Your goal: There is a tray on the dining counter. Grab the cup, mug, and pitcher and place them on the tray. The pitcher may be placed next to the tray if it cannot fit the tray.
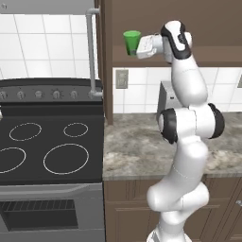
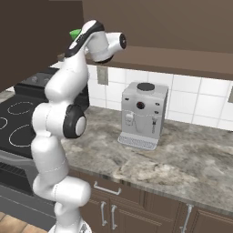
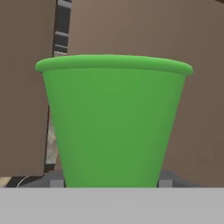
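Note:
The cup [image 1: 132,41] is a bright green tapered tumbler, held high in front of the dark brown wall cabinet [image 1: 212,23]. My gripper [image 1: 138,49] reaches it from the right with the arm stretched upward. In the hand view the cup [image 3: 113,122] stands upright and very close. A dark fingertip [image 3: 53,179] presses each side of its base, so my gripper [image 3: 110,180] is shut on it. From the right base view, a sliver of the cup [image 2: 75,33] peeks out behind the arm. The tray, mug, pitcher and dining counter are out of view.
A black stove [image 1: 47,146] with ring burners sits at the left. The marbled kitchen counter [image 1: 137,151] runs to the right below the arm. A grey coffee machine [image 2: 142,113] stands on it against the white tiled wall.

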Controlling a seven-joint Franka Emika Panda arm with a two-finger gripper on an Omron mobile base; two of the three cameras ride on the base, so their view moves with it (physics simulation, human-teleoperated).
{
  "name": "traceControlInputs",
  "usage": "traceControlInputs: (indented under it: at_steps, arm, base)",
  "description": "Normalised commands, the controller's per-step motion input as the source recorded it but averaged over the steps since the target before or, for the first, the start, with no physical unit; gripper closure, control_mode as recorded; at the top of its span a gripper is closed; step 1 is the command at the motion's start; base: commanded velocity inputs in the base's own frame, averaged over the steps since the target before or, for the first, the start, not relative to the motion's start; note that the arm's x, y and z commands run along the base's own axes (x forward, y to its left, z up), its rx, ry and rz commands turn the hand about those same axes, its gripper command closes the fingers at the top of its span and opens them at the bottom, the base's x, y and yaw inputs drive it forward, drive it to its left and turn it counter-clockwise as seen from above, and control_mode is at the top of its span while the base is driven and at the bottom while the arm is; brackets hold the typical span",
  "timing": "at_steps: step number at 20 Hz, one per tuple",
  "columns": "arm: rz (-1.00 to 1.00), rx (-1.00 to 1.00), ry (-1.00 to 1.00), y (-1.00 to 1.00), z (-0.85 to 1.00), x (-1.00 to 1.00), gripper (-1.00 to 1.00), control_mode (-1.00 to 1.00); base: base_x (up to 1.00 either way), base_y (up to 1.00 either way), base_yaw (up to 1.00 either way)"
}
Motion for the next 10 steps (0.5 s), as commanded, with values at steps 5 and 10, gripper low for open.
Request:
traceControlInputs:
  at_steps: [5,10]
  arm:
    - [-0.12,0.0,0.0,-0.08,0.04,-0.66,1.0,-1.0]
    - [-0.11,0.0,0.02,-0.04,0.0,-0.68,1.0,-1.0]
  base:
    - [0.0,0.0,0.0]
    - [0.0,0.0,0.0]
